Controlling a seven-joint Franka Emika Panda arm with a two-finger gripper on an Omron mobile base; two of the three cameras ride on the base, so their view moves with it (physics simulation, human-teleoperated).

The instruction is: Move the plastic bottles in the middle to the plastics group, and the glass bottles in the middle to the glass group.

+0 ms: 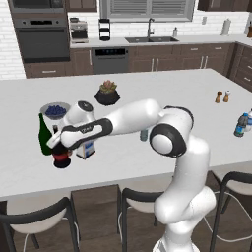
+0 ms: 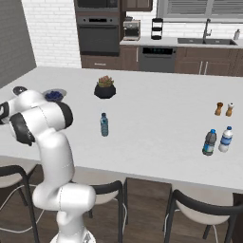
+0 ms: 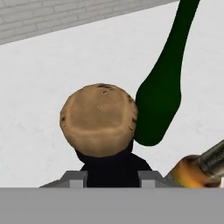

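Dark glass sits between the jaws: the gripper [image 1: 60,146] is pinching the thin neck of the red-labelled round bottle [image 1: 62,158] just under its tan cork [image 3: 99,119], as the hand view shows with the cork right above the fingertips. The bottle's belly appears to rest on or just over the white table [image 1: 147,88] at the far left, close beside the tall green wine bottle [image 1: 45,136] and the slim amber bottle [image 3: 202,168], so it is already at the glass group. The square blue-labelled bottle [image 1: 86,149] stands just right of it, under the forearm. Further out, the small water bottle [image 2: 104,125] stands alone mid-table, and the pair of plastic water bottles [image 2: 217,141] waits near the right edge.

The risk here, as I judge it, is crowding. The green bottle's shoulder is almost touching the cork, so a sideways drift while letting go or lifting away could knock it or the amber one over. The forearm also hangs low over the square bottle and could clip its stopper.
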